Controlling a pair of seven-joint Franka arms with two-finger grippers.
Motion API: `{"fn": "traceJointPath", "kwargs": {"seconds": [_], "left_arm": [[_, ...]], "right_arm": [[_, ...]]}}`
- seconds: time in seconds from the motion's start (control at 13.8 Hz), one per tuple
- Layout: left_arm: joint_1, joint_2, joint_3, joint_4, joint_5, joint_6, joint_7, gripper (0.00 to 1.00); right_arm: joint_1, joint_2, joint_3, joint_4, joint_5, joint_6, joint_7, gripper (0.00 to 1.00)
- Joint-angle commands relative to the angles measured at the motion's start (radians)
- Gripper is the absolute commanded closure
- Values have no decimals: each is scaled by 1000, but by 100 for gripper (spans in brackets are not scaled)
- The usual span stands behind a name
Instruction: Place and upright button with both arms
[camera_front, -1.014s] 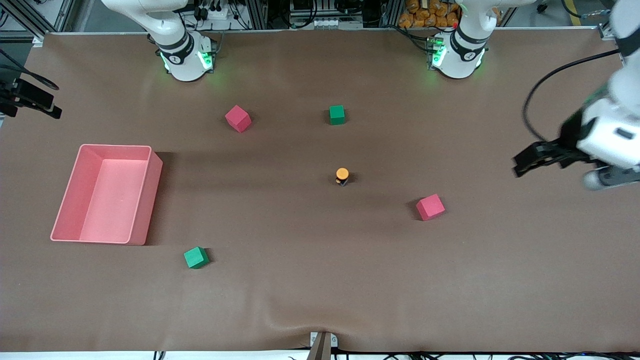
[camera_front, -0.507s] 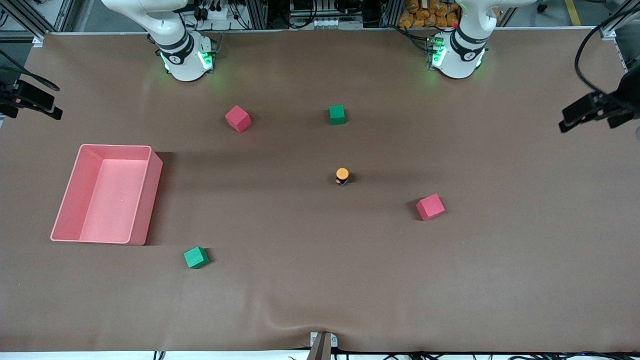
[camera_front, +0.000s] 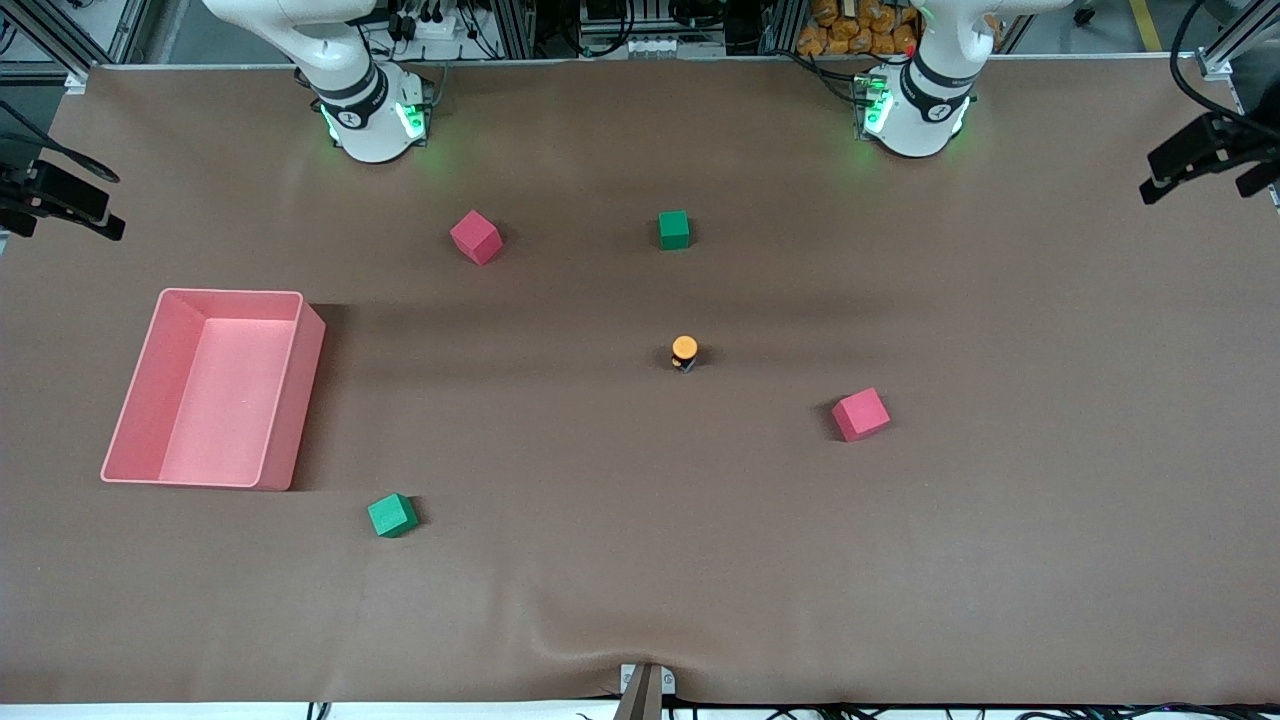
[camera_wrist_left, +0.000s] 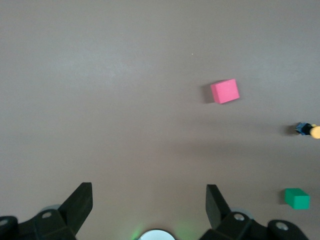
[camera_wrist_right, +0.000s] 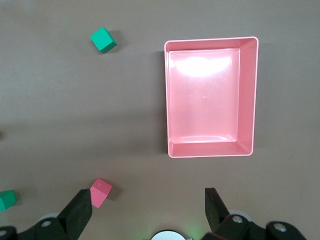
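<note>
The button (camera_front: 684, 350) stands upright near the middle of the table, orange cap up on its short black body, with nothing touching it. It also shows at the rim of the left wrist view as the same small button (camera_wrist_left: 310, 130). My left gripper (camera_front: 1195, 185) hangs open and empty over the table's edge at the left arm's end; the left wrist view shows this gripper (camera_wrist_left: 148, 192) with only bare table between its fingers. My right gripper (camera_front: 65, 215) waits open and empty over the right arm's end, and its own view shows that gripper (camera_wrist_right: 146, 197) above the table beside the bin.
A pink bin (camera_front: 290, 400) sits toward the right arm's end, shown as an empty bin (camera_wrist_right: 246, 100). Two red cubes (camera_front: 476, 236) (camera_front: 860, 414) and two green cubes (camera_front: 674, 229) (camera_front: 392, 515) lie scattered around the button.
My left gripper has pulled away from the red cube's side, out toward the table's edge at the left arm's end. The button, cubes and right arm have not moved.
</note>
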Motion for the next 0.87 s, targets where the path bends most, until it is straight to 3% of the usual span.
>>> {"fn": "traceJointPath", "kwargs": {"seconds": [0.0,0.22,0.8], "left_arm": [[-2,17,22,-5,-9,26,54,0],[-2,92,19,91,5,23,56,0],[-3,94,6,88,9,3,60,0]], "right_arm": [[5,7,-2,6,4,5,-10,0],[3,7,-2,6,2,5,-10,0],[0,11,-2,5,1,5,-11,0]]}}
